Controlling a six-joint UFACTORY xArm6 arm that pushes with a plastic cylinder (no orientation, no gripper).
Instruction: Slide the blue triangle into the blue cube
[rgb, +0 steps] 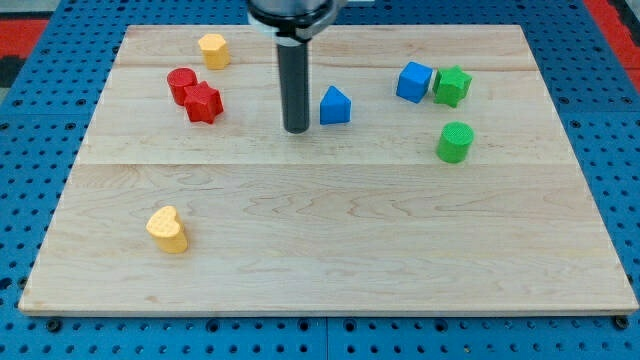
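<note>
Camera view, upper middle: my tip (296, 130) sits just left of the blue triangle (335, 106); the blue cube (413, 82) is apart to the right, push pending; no pincer fitted.

My arm comes down from the view's top edge, just left of centre, where only its dark round end housing shows (the rest is cut off by the frame). From it the straight dark rod hangs upright, and my tip (296, 130) rests low at the board's surface.
</note>
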